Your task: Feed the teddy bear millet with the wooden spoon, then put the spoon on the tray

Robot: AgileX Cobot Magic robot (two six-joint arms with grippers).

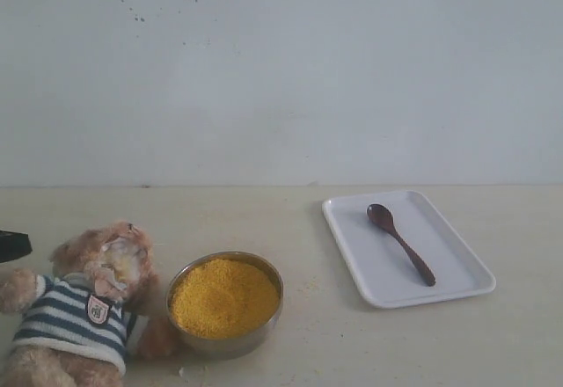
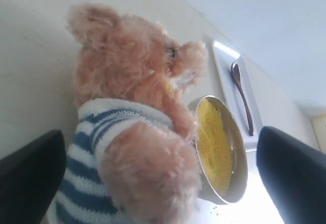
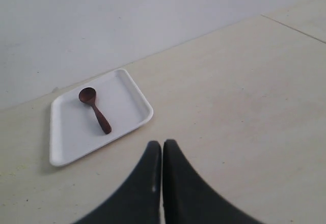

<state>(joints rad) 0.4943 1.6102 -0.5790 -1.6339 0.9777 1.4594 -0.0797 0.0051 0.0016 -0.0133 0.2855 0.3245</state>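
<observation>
The teddy bear (image 1: 84, 308) lies on its back at the front left, some yellow grains on its muzzle. Touching its right side is the steel bowl (image 1: 229, 345), heaped with millet (image 1: 224, 297). The wooden spoon (image 1: 402, 243) lies along the white tray (image 1: 449, 255) at the right. My left gripper (image 2: 160, 132) is open, its fingers wide on either side of the bear (image 2: 127, 81) without touching it; only a dark tip (image 1: 13, 246) shows at the exterior view's left edge. My right gripper (image 3: 162, 143) is shut and empty, hovering short of the tray (image 3: 66, 147) and the spoon (image 3: 95, 111).
A plain pale wall stands behind the beige tabletop (image 1: 308, 352). A few spilled grains lie on the table in front of the bowl (image 1: 189, 371). The left wrist view also takes in the millet (image 2: 214, 137), the tray (image 2: 226, 81) and the spoon (image 2: 242, 96) beyond the bear.
</observation>
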